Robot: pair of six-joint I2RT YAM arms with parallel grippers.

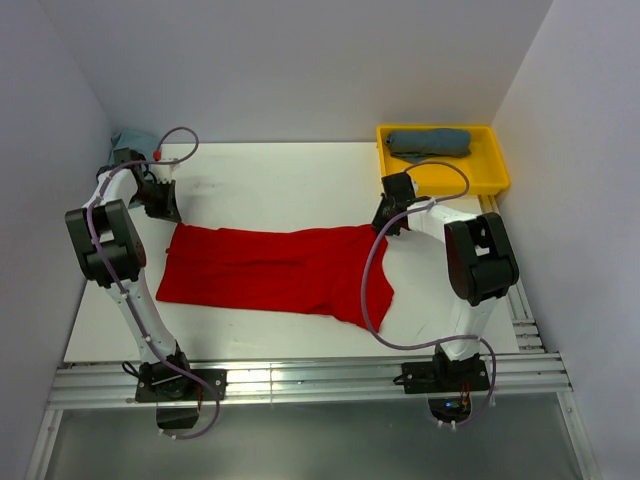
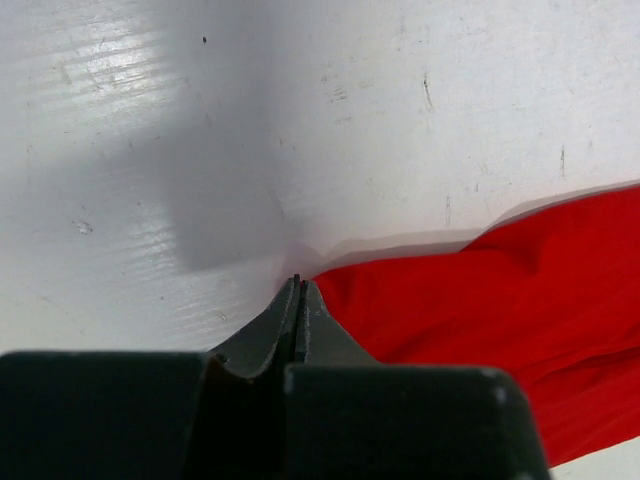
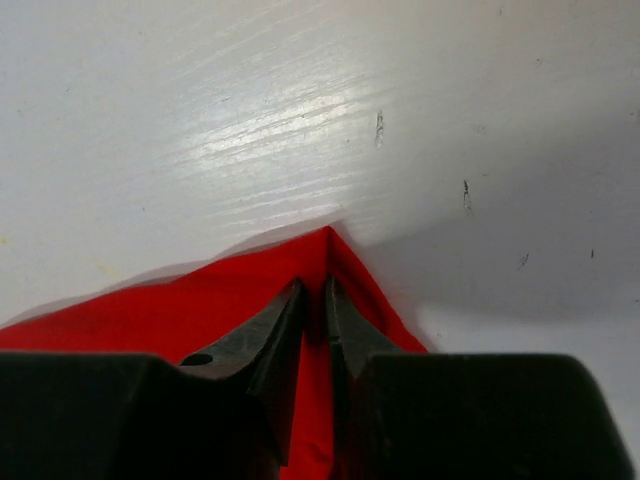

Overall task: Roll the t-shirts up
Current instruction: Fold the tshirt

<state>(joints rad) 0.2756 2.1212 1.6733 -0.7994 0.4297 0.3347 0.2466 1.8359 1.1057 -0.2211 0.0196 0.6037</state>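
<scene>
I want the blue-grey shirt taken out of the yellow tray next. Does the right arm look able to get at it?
Probably yes: the yellow tray lies just beyond the right end effector, with the blue-grey shirt uncovered inside.

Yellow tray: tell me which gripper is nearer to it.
Right. The right gripper is just beside the yellow tray, at a corner of the red t-shirt; the left gripper is across the table.
</scene>
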